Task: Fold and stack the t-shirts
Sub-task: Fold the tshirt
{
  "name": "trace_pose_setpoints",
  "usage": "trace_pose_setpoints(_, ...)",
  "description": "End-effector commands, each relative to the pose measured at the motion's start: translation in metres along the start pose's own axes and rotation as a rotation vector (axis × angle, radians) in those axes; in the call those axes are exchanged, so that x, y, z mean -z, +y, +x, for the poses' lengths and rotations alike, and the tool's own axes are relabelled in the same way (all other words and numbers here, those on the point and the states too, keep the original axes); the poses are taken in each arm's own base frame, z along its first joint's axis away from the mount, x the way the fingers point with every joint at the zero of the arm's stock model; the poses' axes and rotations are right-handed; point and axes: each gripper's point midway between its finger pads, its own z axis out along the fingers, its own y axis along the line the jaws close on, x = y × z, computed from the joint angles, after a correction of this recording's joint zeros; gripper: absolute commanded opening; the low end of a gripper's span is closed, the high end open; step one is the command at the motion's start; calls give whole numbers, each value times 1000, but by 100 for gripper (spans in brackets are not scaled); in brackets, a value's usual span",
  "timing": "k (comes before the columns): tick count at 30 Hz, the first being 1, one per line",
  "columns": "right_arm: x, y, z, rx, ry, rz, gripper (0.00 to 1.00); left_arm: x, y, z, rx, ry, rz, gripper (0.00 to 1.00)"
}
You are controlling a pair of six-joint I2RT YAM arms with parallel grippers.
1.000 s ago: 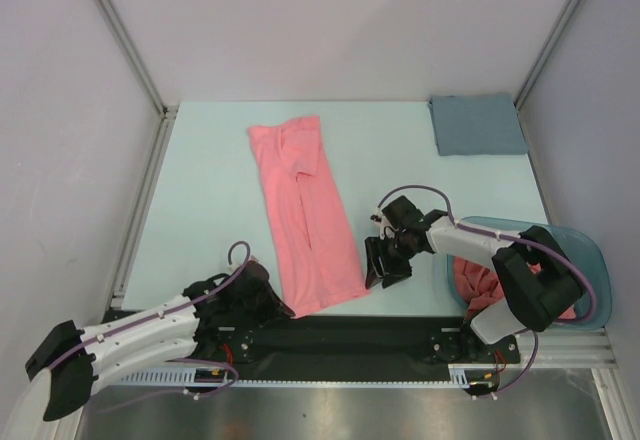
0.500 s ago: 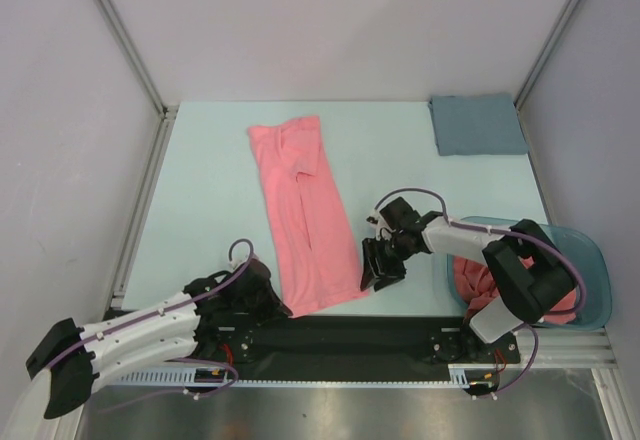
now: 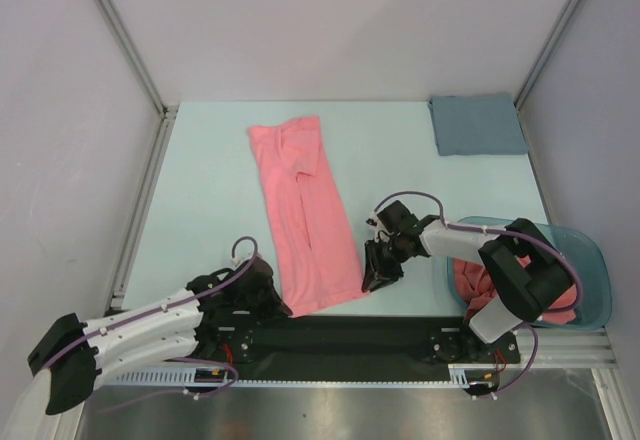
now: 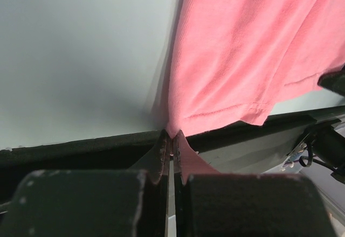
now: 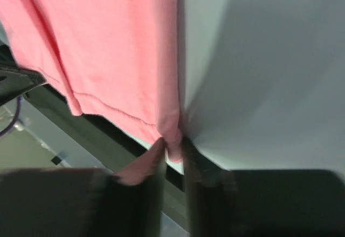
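Note:
A salmon-pink t-shirt [image 3: 305, 215] lies folded into a long narrow strip down the middle of the table. My left gripper [image 3: 283, 307] is shut on its near left hem corner [image 4: 171, 132]. My right gripper [image 3: 370, 282] is shut on its near right hem corner [image 5: 173, 148]. Both corners sit low at the table's near edge. More pink t-shirts [image 3: 478, 282] lie bunched in the teal tub [image 3: 597, 275] at the near right.
A grey-blue folded cloth [image 3: 477, 125] lies at the far right corner. The black base rail [image 3: 350, 332] runs along the near edge under the hem. White walls and metal posts enclose the table.
My right gripper has shifted a little left and down onto the hem's right corner. My left gripper has stayed shut on the left corner. The shirt has not moved.

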Motion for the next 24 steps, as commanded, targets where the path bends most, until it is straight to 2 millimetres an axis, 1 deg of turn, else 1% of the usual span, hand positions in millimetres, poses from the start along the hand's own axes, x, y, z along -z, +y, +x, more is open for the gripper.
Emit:
trace_pose_setpoints(1, -11, -16, -2, -11, -19, 63, 18, 3, -20, -12, -41, -58, 48, 0)
trace_pose_setpoints(3, -11, -16, 1, -1, -12, 69, 8, 5, -21, -13, -47, -61, 47, 0)
trace_pose_setpoints(4, -10, -13, 1, 6, -10, 66, 0, 6, -20, -13, -57, -63, 44, 0)
trace_pose_setpoints(5, -8, -14, 6, -3, 2, 76, 0, 7, -19, -13, -63, -61, 36, 0)
trace_pose_setpoints(8, 1, -7, 10, -10, -16, 73, 0, 14, -17, -12, -86, -58, 24, 0)
trace_pose_setpoints(9, 4, -3, 12, -11, -20, 63, 0, 15, -17, -17, -90, -83, 19, 0)
trace_pose_setpoints(10, 6, 2, 14, -20, -21, 58, 0, 17, -13, -16, -91, -81, 4, 0)
trace_pose_setpoints(11, 11, 8, 16, -12, -31, 47, 0, 19, -14, -16, -93, -82, 13, 0)
trace_pose_setpoints(15, 17, 23, 22, -9, -40, 26, 0, 27, -13, -13, -98, -82, 21, 0)
trace_pose_setpoints(18, 18, 27, 24, -10, -48, 24, 0, 29, -15, -11, -103, -74, 34, 0)
trace_pose_setpoints(23, 12, 29, 18, -10, -46, 22, 0, 30, -19, -11, -113, -72, 37, 0)
trace_pose_setpoints(24, 13, 31, 16, -4, -50, 21, 0, 33, -23, -13, -118, -79, 40, 0)
